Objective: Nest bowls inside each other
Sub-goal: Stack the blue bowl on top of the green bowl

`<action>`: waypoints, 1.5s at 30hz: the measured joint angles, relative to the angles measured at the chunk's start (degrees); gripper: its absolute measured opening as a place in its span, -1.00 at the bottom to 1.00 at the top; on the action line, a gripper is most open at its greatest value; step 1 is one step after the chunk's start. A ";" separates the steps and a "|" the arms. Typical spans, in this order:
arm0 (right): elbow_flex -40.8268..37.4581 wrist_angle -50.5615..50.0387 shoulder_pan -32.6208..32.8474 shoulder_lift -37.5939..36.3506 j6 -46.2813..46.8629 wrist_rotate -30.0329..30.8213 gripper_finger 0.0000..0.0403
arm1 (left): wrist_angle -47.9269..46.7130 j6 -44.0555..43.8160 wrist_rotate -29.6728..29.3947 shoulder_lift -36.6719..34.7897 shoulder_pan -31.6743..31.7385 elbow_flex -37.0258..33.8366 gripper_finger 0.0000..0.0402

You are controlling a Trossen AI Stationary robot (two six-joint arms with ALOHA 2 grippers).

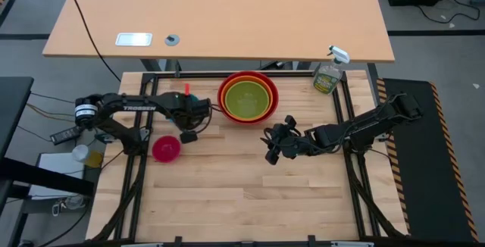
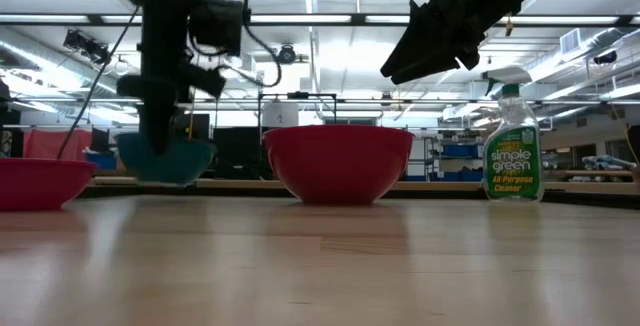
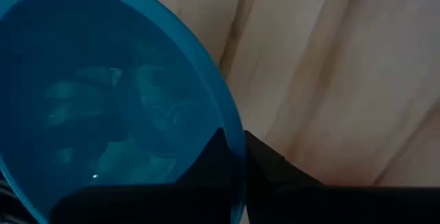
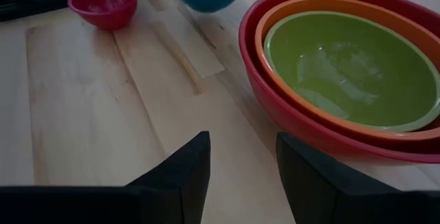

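Observation:
A blue bowl (image 2: 165,158) hangs a little above the table, with my left gripper (image 3: 234,138) shut on its rim; the arm (image 1: 151,104) hides most of it in the high view. To its right stands a red bowl (image 1: 248,98) on its base, with an orange bowl (image 4: 323,11) and a green bowl (image 4: 350,66) nested inside. A small pink bowl (image 1: 167,148) rests on the table nearer the front. My right gripper (image 4: 237,176) hovers open over bare wood in front of the red bowl. My left gripper pinches the blue bowl's rim (image 3: 237,124), one finger (image 3: 216,162) inside the bowl and the other (image 3: 275,172) outside its wall. The fingers come from above, pointing steeply down. The bowl hangs below them, mouth up and clear of the table (image 2: 165,181).
A spray bottle of green cleaner (image 1: 328,73) stands at the table's far right corner. Bare wood lies across the near half of the table (image 1: 250,201). A larger desk (image 1: 220,20) stands beyond the far edge.

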 joint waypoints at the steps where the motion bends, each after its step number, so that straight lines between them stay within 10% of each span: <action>1: 0.00 0.00 0.00 0.00 0.00 -0.01 -0.14 | -0.97 0.39 -0.15 0.00 -0.67 1.16 -0.92; 18: 0.00 0.14 0.02 0.00 0.82 -0.02 -0.14 | 5.62 16.58 -17.02 -0.07 -10.82 16.05 -0.93; 33: 1.03 -6.80 4.12 -1.50 3.28 2.93 -0.14 | 36.11 43.87 7.46 10.58 -4.35 16.12 -0.93; 45: 1.29 -8.69 7.69 -2.97 5.64 6.27 -0.14 | 39.35 44.31 6.55 19.67 -1.24 16.09 -0.85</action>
